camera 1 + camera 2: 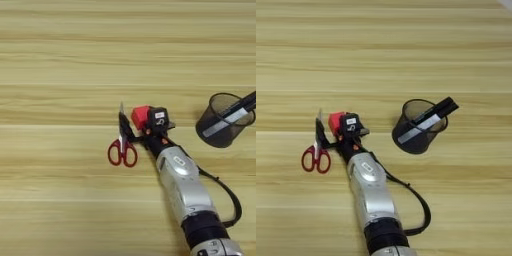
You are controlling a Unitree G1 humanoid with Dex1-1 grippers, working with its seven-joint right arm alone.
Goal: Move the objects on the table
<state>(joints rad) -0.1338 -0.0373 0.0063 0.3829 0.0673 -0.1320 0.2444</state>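
Scissors (122, 148) lie near the middle of the table (60, 60), red handles toward the near edge, blades pointing to the far edge. Right gripper (131, 126) sits right at the blades, one black finger (123, 128) laid along or over them; the arm comes in from the near right corner, low & slanted, prob so the fingers can reach flat stuff. Small red cube (140, 116) is just beside the scissors, tight against the gripper body; can't tell if it's pinched or only touched, and the fingers are wide. Pen cup (419, 127) stands toward the right edge, well apart, upright, w/ two markers (427, 121) propped slantwise against its rim & sticking out.
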